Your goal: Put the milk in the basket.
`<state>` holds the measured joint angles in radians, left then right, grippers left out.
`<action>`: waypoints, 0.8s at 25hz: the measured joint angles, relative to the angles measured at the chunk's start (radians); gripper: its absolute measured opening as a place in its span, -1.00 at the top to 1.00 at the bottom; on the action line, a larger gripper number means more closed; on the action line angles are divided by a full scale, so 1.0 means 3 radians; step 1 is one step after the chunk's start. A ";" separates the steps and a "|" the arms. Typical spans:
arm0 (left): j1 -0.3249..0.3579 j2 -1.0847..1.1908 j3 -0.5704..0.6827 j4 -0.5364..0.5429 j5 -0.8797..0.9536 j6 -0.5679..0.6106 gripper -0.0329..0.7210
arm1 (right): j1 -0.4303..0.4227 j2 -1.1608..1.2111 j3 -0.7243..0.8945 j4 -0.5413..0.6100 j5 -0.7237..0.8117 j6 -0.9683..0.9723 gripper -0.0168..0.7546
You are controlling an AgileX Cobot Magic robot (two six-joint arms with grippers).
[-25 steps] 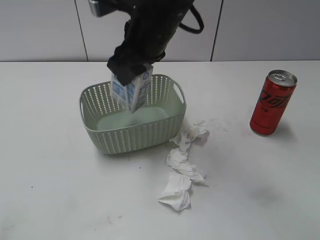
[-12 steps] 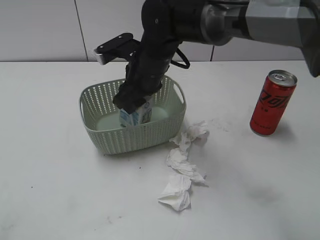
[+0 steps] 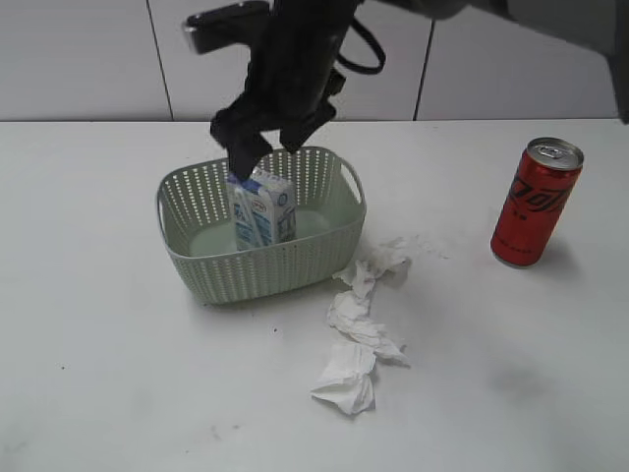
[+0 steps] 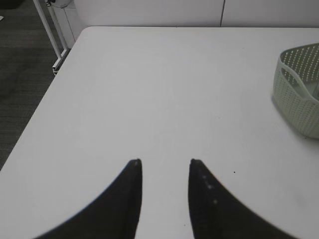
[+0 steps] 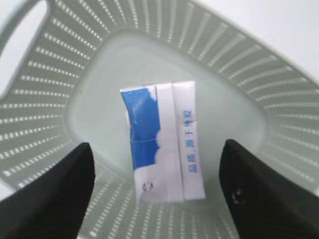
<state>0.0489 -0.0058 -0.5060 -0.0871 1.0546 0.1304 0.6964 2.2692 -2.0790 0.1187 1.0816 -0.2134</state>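
Note:
The milk, a small white-and-blue carton, stands upright inside the pale green basket. In the right wrist view the milk sits on the basket floor, apart from both fingers. My right gripper is open and empty, just above the carton; in its own view it spreads wide on either side of the carton. My left gripper is open and empty over bare table, left of the basket. It is out of the exterior view.
A red soda can stands at the right of the white table. Crumpled white tissue lies in front of the basket's right corner. The table's left edge drops to a dark floor.
My right gripper lowered the milk into the basket, let go of it and rose. The carton now stands free on the basket floor.

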 joint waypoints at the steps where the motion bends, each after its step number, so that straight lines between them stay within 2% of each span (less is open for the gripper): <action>1: 0.0000 0.0000 0.0000 0.0000 0.0000 0.0000 0.28 | -0.0017 0.0000 -0.0144 -0.0033 0.0110 0.0074 -0.61; 5: 0.0000 0.0000 0.0000 0.0000 0.0000 0.0000 0.28 | -0.0274 -0.0004 -0.0523 -0.0153 0.0377 0.0282 -0.60; 9: 0.0000 0.0000 0.0000 0.0000 0.0000 0.0000 0.28 | -0.0690 -0.0048 -0.0529 -0.0198 0.0412 0.0397 -0.59; 20: 0.0000 0.0000 0.0000 0.0000 0.0000 0.0000 0.28 | -0.1827 -0.0840 0.0347 -0.0231 0.0419 0.0433 -0.58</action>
<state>0.0489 -0.0058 -0.5060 -0.0871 1.0546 0.1304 0.1484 2.0174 -1.9749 0.0494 1.2075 -0.0835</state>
